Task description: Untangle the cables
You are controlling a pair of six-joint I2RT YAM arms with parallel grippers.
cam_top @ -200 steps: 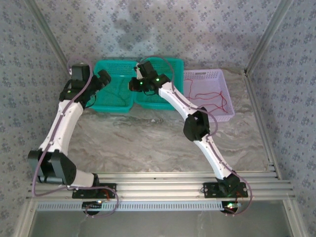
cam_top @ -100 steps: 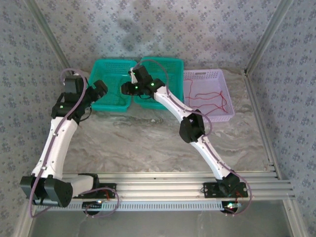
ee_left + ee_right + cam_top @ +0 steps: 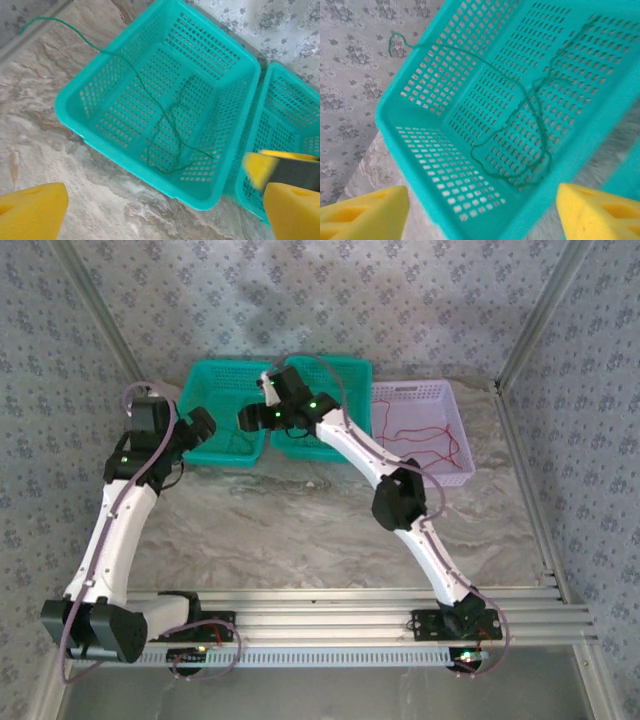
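Right gripper (image 3: 482, 210), earlier shut, now apart, as is left gripper (image 3: 165, 212); green cable (image 3: 532, 92) loops loosely inside teal basket (image 3: 395, 117).

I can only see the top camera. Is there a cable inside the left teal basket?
Observer: Yes, one green cable lies looped on the floor of the left teal basket.
Operator: Is all of it inside?
Observer: No, one end runs over the rim and out of the basket.
Operator: Is the right arm holding it?
Observer: No, the right fingers stand apart above that basket with nothing between them.
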